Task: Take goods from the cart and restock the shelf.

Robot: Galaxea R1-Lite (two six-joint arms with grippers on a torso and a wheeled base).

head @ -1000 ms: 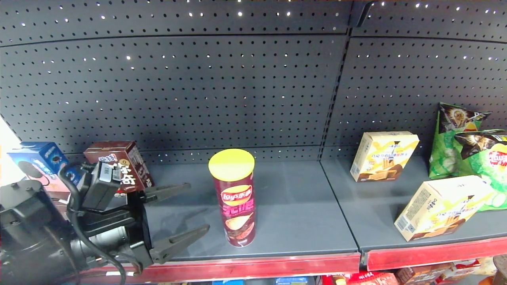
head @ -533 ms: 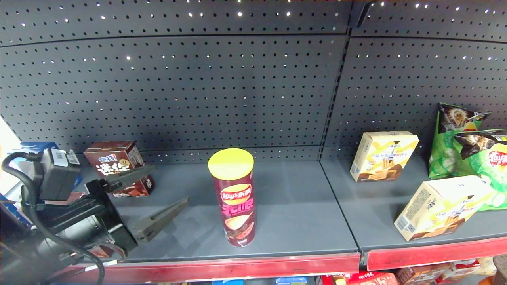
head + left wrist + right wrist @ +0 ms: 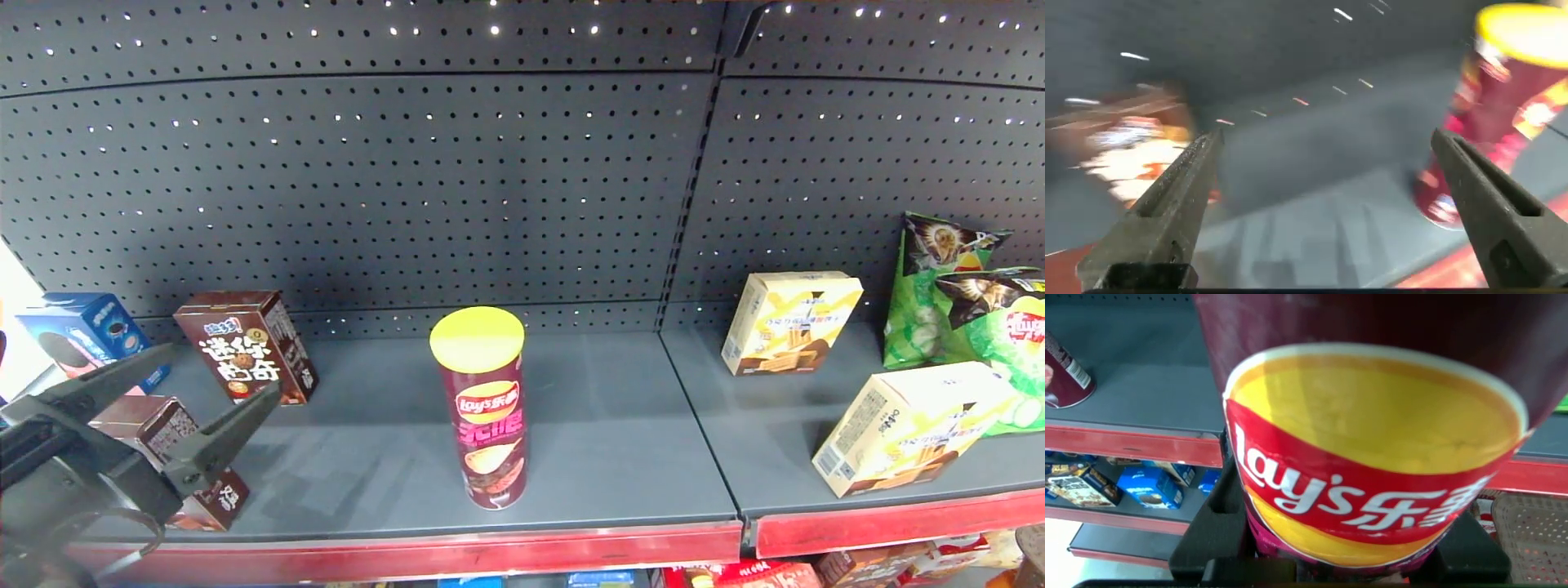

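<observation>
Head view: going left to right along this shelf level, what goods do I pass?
Blue box → upright brown box → chips can → rear yellow box → front yellow box → green chip bags.

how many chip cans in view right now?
2. One can stands upright midway along the shelf; a second can is close up at the right wrist camera. Others may be hidden.
</observation>
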